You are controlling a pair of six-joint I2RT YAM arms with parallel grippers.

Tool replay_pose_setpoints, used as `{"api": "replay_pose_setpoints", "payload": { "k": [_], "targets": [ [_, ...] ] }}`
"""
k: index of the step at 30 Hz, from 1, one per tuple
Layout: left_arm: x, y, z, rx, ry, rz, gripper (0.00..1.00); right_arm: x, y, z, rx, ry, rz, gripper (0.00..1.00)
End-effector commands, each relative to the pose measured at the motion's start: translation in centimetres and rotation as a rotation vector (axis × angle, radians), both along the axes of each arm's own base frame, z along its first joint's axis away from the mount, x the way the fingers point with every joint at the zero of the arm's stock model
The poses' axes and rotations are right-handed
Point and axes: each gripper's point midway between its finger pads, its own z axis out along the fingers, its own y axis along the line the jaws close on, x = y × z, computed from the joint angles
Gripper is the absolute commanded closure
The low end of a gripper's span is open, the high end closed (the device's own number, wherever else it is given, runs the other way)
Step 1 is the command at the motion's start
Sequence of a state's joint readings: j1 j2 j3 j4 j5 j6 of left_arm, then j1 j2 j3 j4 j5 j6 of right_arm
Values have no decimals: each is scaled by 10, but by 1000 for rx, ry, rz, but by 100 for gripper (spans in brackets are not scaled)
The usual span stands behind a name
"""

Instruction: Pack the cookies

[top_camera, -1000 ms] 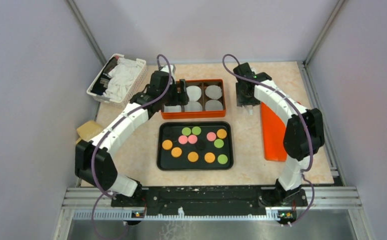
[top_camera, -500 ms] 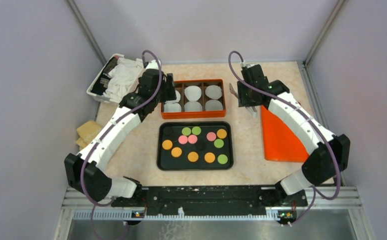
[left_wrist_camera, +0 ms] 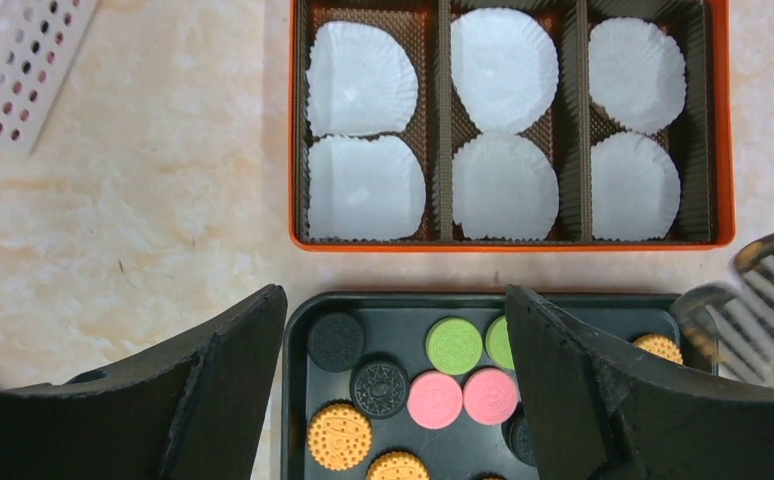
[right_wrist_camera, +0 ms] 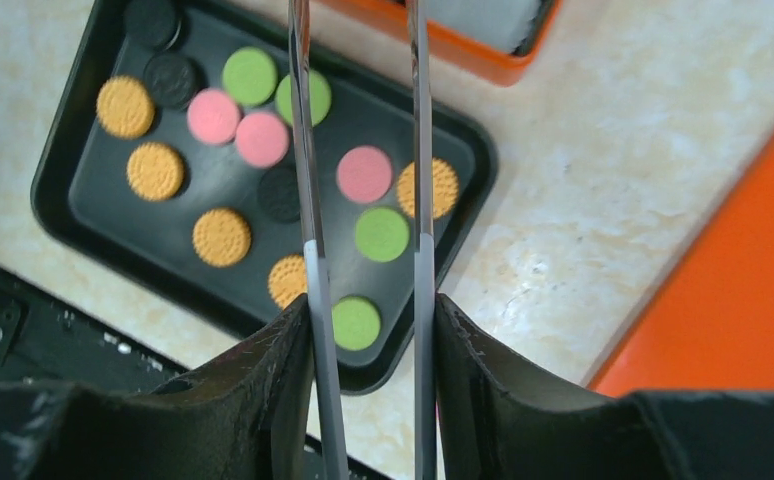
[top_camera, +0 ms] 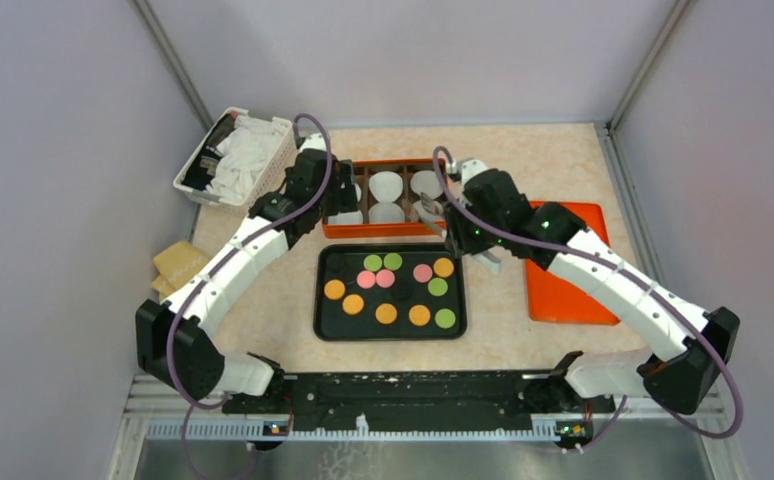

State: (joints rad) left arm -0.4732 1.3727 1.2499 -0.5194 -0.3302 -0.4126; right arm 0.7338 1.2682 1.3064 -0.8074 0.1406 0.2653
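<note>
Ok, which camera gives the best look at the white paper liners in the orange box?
The left wrist view: all six liners lie in plain sight in the orange box. The top view shows them small, some behind the left arm. The right wrist view catches just a box corner beyond its tongs.

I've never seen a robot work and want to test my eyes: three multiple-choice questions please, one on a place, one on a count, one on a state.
1. Where do the cookies lie? A in the orange box; B on the black tray; C in the white basket.
2. How many pink cookies are there? A one; B six; C three.
3. The right arm's jaws: A grip metal tongs; B grip a cookie; C hold nothing.
Answers: B, every cookie sits on the tray; C, three pink discs show; A, two metal blades run out between the jaws.
</note>
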Motion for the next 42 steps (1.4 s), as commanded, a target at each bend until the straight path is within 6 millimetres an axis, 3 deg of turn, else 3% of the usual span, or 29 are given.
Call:
{"api": "replay_pose_setpoints", "payload": {
  "k": [1,6,10,21,27,42],
  "targets": [
    [-1,-9,9,-62,-47,-26,13,-27,22,-8,4,7,77,62],
    [-7,5,11,-35,-50,31,13,-52,41,-33,-32,43,135,61],
    [-13,5,16,-41,-51,15,12,-62,48,-57,-73,72,149,58],
    [-19,3,17,-45,-58,-20,10,-61,54,-98,-122,124,112,57],
    [-21,3,17,-49,-60,-29,10,-75,54,-91,-136,122,133,57],
    [-24,-6,14,-83,-51,-68,10,-118,45,-100,-161,206,154,56]
  ]
}}
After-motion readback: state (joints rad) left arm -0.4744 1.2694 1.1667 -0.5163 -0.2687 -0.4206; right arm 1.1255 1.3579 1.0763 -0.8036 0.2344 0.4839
